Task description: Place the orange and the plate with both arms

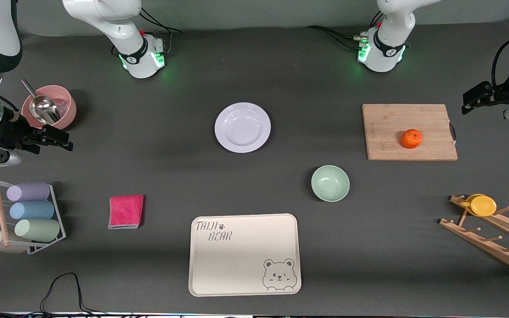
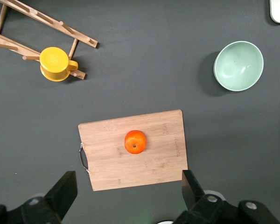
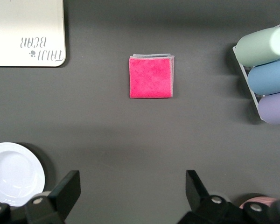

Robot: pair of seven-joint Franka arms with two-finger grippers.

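Observation:
The orange (image 1: 411,138) sits on a wooden cutting board (image 1: 391,119) toward the left arm's end of the table. The left wrist view shows the orange (image 2: 135,142) on the board (image 2: 158,158). The white plate (image 1: 242,127) lies on the table mid-way between the arms' bases; its edge shows in the right wrist view (image 3: 11,172). My left gripper (image 1: 471,101) is open and empty, up over the table beside the board (image 2: 129,193). My right gripper (image 1: 58,138) is open and empty, over the table beside a pink bowl (image 3: 133,193).
A pale green bowl (image 1: 330,183) and a cream bear tray (image 1: 244,254) lie nearer the camera. There is also a pink cloth (image 1: 125,211), a pink bowl with a metal scoop (image 1: 49,107), a cup rack (image 1: 27,216), and a wooden rack holding a yellow cup (image 1: 482,205).

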